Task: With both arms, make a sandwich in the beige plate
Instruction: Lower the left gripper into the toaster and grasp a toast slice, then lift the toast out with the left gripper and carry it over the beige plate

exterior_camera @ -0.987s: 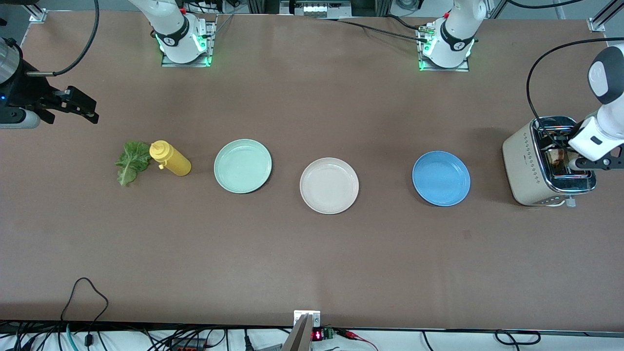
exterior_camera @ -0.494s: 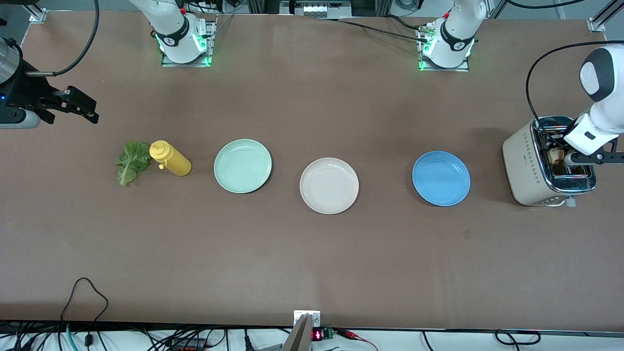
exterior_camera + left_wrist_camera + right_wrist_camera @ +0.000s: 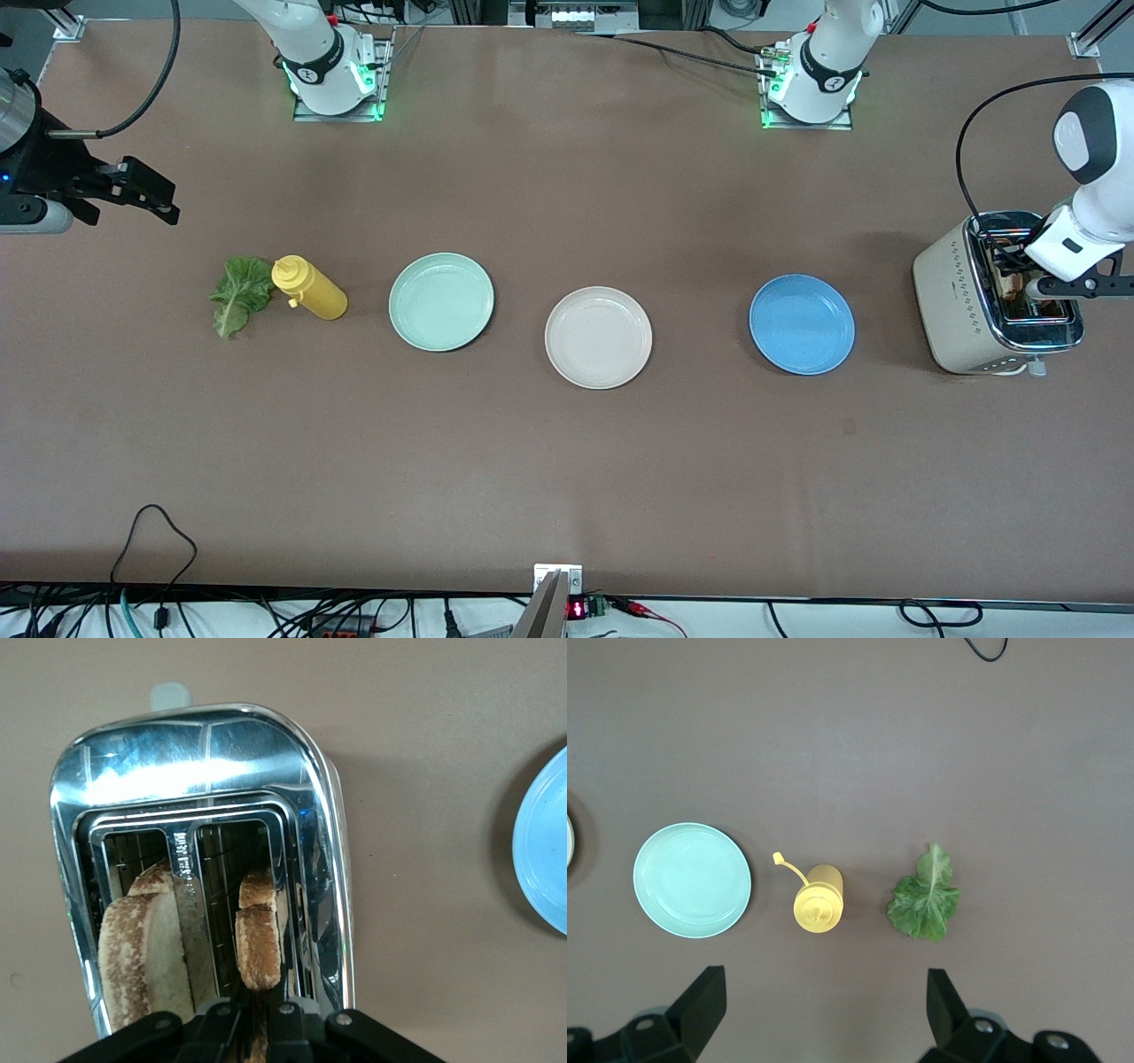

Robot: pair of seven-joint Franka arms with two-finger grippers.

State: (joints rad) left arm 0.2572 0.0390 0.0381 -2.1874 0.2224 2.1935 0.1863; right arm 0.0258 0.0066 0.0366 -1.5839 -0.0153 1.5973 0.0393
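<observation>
The brown table (image 3: 567,461) held everything; the left arm (image 3: 1091,151) reached down over the toaster (image 3: 961,301) at its own end of the table, and the right arm (image 3: 292,35) waited, its hand up in the air at its own end.

The toaster was cream with a shiny silver top; it had two slots, and a slice of toast stood in each one; the bigger slice (image 3: 142,948) sat in one slot, and the thinner slice (image 3: 259,943) stood in the slot nearer the blue plate (image 3: 802,323).

The left gripper (image 3: 257,1028) was down at the top of the toaster; its jaws were squeezed tight on the thinner slice, and that slice was in its slot, not lifted out.

The right gripper (image 3: 824,1010) hung over bare table with its jaws spread wide, holding nothing; in its own wrist view the bottle and the leaf lay below it.

Three plates sat in a row; the beige plate (image 3: 598,337) was in the middle with nothing on it; the green plate (image 3: 441,301) was toward the right arm's end, and the blue plate was toward the left arm's end, near the toaster.

The yellow bottle (image 3: 308,288) stood beside the green plate; the lettuce leaf (image 3: 237,295) lay flat just beside the bottle, farther toward the right arm's end.
</observation>
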